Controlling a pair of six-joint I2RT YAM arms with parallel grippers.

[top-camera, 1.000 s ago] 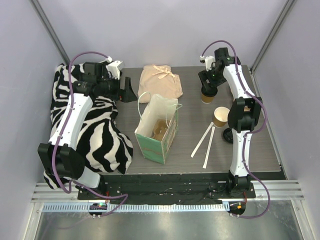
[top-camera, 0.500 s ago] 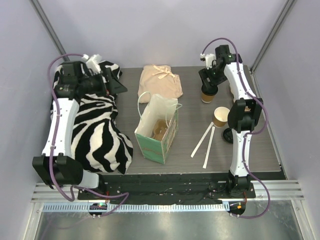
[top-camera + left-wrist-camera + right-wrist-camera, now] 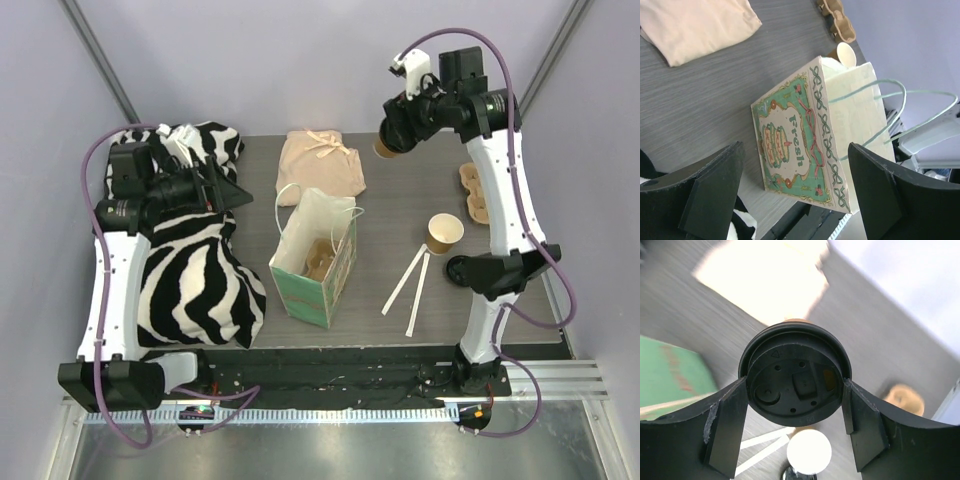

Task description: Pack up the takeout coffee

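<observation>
- Zebra-print cloth (image 3: 200, 290) draped at left.
- Beige cloth (image 3: 320, 162) folded at far edge.
- Open paper cup (image 3: 443, 233) stood upright; two white sticks (image 3: 403, 283) laid just beside.
- Cardboard carrier (image 3: 473, 195) nearby.

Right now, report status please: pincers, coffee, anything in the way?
Right pincer shut on the takeout coffee, held in the air. Left pincer open, empty, left of the paper bag. Bag mouth open, nothing blocks it.

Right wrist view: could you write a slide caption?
Right pincer holds the lidded takeout coffee above the table.
</observation>
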